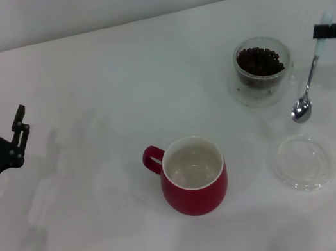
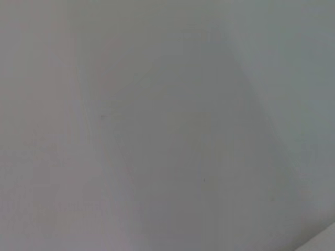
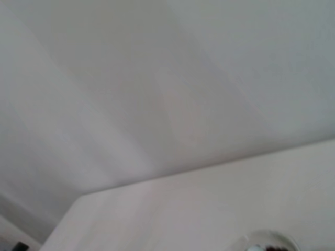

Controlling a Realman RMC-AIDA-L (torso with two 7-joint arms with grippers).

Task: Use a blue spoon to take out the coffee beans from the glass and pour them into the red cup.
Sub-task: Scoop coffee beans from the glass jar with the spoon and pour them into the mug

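The glass (image 1: 264,68) stands at the back right, filled with coffee beans (image 1: 261,60); its rim also shows at the edge of the right wrist view (image 3: 264,239). The red cup (image 1: 193,174) stands in the middle front, empty, with its handle to the left. My right gripper (image 1: 324,31) reaches in from the right edge and is shut on the pale handle of the blue spoon (image 1: 309,83). The spoon hangs slanted, with its metal bowl low, right of the glass and close to the table. My left gripper (image 1: 1,108) is open and empty at the far left.
A flat clear round dish (image 1: 303,161) lies at the front right, below the spoon's bowl and right of the red cup. The white table (image 1: 88,113) meets a pale wall at the back. The left wrist view shows only plain white surface.
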